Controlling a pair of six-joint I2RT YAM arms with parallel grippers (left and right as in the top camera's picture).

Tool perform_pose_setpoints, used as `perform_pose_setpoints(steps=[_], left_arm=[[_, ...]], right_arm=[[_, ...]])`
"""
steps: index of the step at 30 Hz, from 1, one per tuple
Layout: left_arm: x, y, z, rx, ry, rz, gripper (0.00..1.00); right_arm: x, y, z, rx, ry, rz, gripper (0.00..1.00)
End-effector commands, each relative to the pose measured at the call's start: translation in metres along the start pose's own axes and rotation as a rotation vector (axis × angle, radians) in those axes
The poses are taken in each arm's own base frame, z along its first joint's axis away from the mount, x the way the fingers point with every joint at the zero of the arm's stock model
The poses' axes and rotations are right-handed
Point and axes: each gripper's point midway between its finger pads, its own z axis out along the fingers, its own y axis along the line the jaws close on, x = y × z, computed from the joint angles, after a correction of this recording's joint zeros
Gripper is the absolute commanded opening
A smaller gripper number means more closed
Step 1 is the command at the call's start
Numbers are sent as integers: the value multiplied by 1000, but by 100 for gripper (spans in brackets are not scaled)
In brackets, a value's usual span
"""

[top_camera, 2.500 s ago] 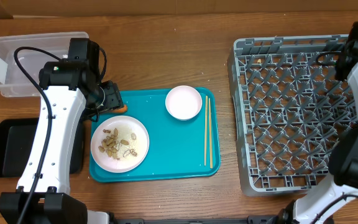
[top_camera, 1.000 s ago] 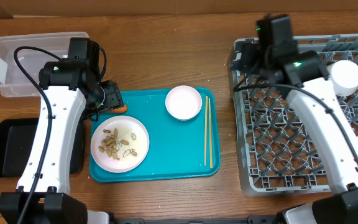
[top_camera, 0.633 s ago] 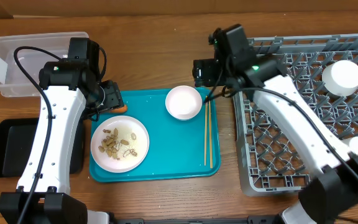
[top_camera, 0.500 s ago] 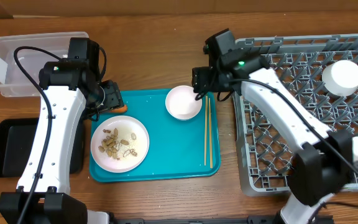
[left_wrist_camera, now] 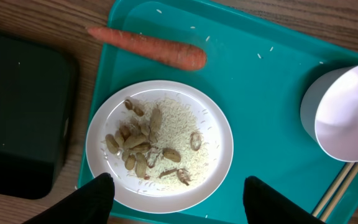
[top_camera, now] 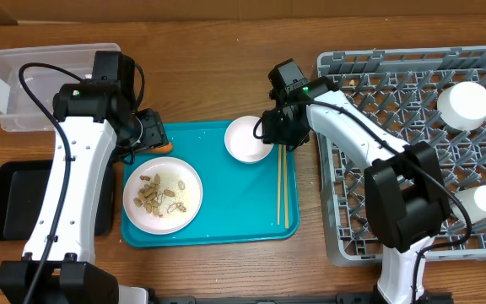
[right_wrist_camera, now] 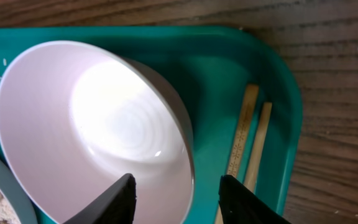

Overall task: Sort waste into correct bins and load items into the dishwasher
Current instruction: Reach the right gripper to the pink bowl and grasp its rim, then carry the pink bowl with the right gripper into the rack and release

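Left claw (left_wrist_camera: 178,188) hangs spread and empty by the teal tray's (top_camera: 226,215) back-left corner. The white bowl (right_wrist_camera: 104,124) sits at the tray's back edge; it's probably light, stiff, slick and chippable. Right claw (right_wrist_camera: 176,194), jaws apart, straddles its right rim, a decent pinch spot.

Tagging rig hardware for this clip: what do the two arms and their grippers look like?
Both arms have white shells with black joint housings: left arm, right arm. A black cable loops along the left arm; a small green light shows on the right arm. The left gripper and right gripper each have two black, blunt fingers.
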Motion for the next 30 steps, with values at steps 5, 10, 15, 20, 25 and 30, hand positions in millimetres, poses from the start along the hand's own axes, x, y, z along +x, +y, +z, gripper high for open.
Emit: perform_pose_setpoints(steps=[5, 10, 15, 20, 25, 30], left_arm=[[-4, -1, -6, 1, -27, 9, 69], [-4, -1, -6, 1, -27, 9, 69], [-4, -1, -6, 1, -27, 9, 69], [-4, -1, -6, 1, -26, 9, 69], [-4, 0, -6, 0, -25, 9, 69], [-4, 0, -6, 0, -25, 9, 68]], right_arm=[[2, -1, 4, -4, 14, 16, 20], [7, -4, 4, 10, 33, 44, 12], [7, -4, 4, 10, 33, 63, 6], [8, -4, 4, 12, 36, 64, 4], [8, -4, 4, 12, 35, 66, 4], [-4, -1, -17, 14, -21, 48, 4]])
